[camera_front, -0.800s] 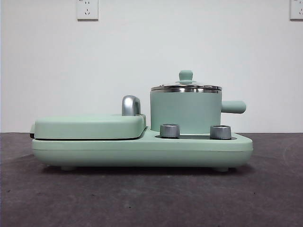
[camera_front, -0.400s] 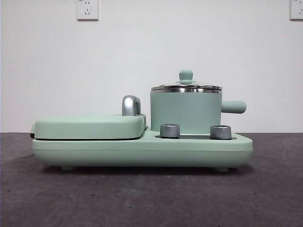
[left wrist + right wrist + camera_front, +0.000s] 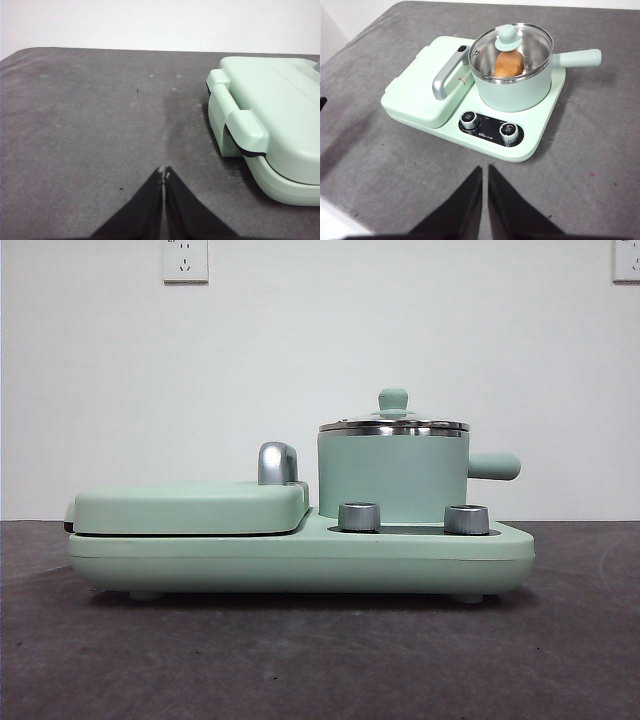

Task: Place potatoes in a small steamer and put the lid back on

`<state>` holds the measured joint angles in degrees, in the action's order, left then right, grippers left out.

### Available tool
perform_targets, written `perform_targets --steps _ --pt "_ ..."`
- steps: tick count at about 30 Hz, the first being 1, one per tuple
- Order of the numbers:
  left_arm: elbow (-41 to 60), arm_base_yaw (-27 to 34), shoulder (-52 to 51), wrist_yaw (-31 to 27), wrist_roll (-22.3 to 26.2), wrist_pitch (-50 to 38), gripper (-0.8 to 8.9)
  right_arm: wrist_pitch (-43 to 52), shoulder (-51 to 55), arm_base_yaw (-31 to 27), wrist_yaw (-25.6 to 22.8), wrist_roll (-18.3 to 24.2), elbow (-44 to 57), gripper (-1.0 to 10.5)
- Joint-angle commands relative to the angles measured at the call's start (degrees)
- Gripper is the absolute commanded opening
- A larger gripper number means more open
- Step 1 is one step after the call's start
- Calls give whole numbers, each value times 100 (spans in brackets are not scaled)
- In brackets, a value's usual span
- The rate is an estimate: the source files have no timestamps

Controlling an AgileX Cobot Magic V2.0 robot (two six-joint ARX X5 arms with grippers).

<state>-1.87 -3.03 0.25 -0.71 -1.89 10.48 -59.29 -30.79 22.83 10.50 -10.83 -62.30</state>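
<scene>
- Nearest you, the right gripper [image 3: 484, 172] hangs back over the bare table [image 3: 600, 150] with its jaws nearly together, holding nothing; the left gripper [image 3: 164, 173] waits off to the side, jaws pressed together – also empty.
- Beyond them, the steamer [image 3: 517, 92] sits on its green base [image 3: 540, 135], beside the flat griddle cover [image 3: 415, 90].
- Inside it lies the potato [image 3: 508, 64], seen through the glass.
- The lid [image 3: 511, 47] rests on the rim – so you can judge both steps done, with nothing left.

The potato [image 3: 508, 64] lies in the steamer [image 3: 392, 478], lid [image 3: 393, 423] on top; the griddle cover [image 3: 190, 507] sits frame-left, two knobs [image 3: 359, 517] in front.
</scene>
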Motion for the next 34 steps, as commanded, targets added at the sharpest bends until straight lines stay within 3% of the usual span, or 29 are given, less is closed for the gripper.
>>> perform_targets --steps 1,6,13,18,26,34 --pt "114 -9 -7 33 79 33 6 61 -15 28 -4 -28 -28 16" --pt "114 -9 -7 33 79 33 6 103 7 -24 -37 -24 -7 15" --pt "111 -9 -7 31 79 31 6 317 579 -1414 -382 2 415 15" --pt "111 -9 -7 31 79 31 6 1622 1257 -2133 -1235 192 1797 15" --pt "111 -9 -7 31 79 31 6 4376 2479 -2520 -1202 566 4474 15" --pt "111 -9 -7 31 79 31 6 4734 2966 -2437 -1121 579 5705 15"
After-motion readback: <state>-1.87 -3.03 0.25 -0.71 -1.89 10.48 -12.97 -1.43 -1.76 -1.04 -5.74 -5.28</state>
